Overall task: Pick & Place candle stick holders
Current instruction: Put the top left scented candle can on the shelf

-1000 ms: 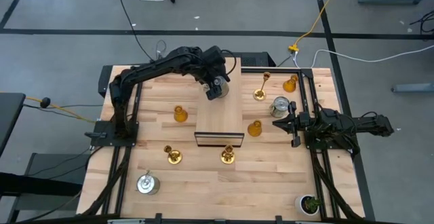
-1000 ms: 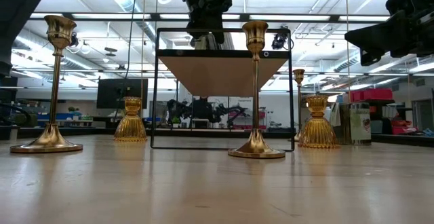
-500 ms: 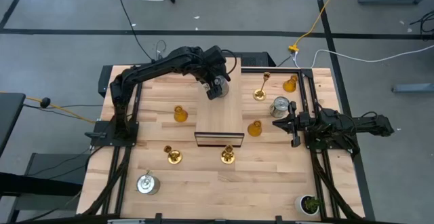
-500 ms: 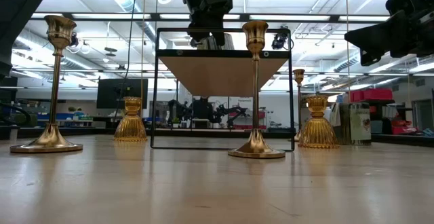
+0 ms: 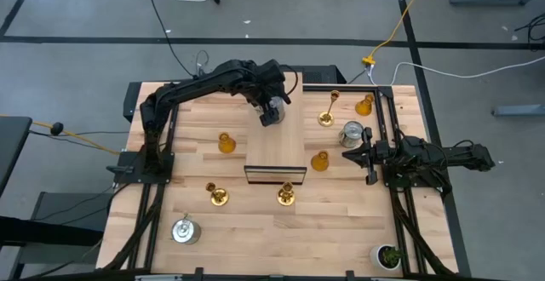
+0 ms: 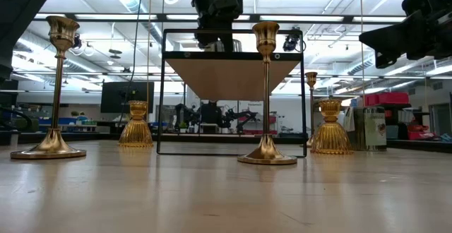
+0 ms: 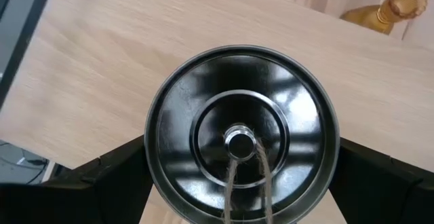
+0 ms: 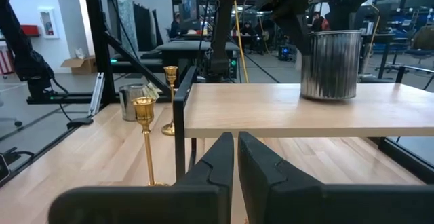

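One silver can (image 7: 241, 133) stands on the raised wooden shelf (image 5: 275, 149), the left end effector (image 5: 272, 110) spread wide around it without visible contact. No writing is legible anywhere. The right end effector (image 8: 234, 157) waits closed and empty above the table (image 5: 255, 221).
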Motion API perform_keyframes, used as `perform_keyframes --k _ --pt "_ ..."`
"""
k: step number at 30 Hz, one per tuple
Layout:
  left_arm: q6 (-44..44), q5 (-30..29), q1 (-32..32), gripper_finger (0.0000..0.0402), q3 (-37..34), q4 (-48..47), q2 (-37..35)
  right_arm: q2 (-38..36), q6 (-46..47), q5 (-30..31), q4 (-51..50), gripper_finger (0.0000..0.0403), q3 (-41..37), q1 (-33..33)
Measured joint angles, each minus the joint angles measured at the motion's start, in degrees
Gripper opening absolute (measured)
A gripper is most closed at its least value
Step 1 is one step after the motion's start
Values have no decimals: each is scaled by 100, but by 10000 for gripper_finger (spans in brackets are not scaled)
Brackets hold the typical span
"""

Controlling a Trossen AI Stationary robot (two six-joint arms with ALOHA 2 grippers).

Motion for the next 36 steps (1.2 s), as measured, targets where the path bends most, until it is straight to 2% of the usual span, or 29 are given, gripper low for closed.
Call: perform_keyframes --k 9,15,36 --pt "28 4 4 381 0 13 2 0 0 3 0 27 1 1" --pt "30 -1 6 397 0 124 7 0 0 4 0 27 1 1" --pt "39 -6 11 397 6 91 -82 0 0 6 0 27 0 1"
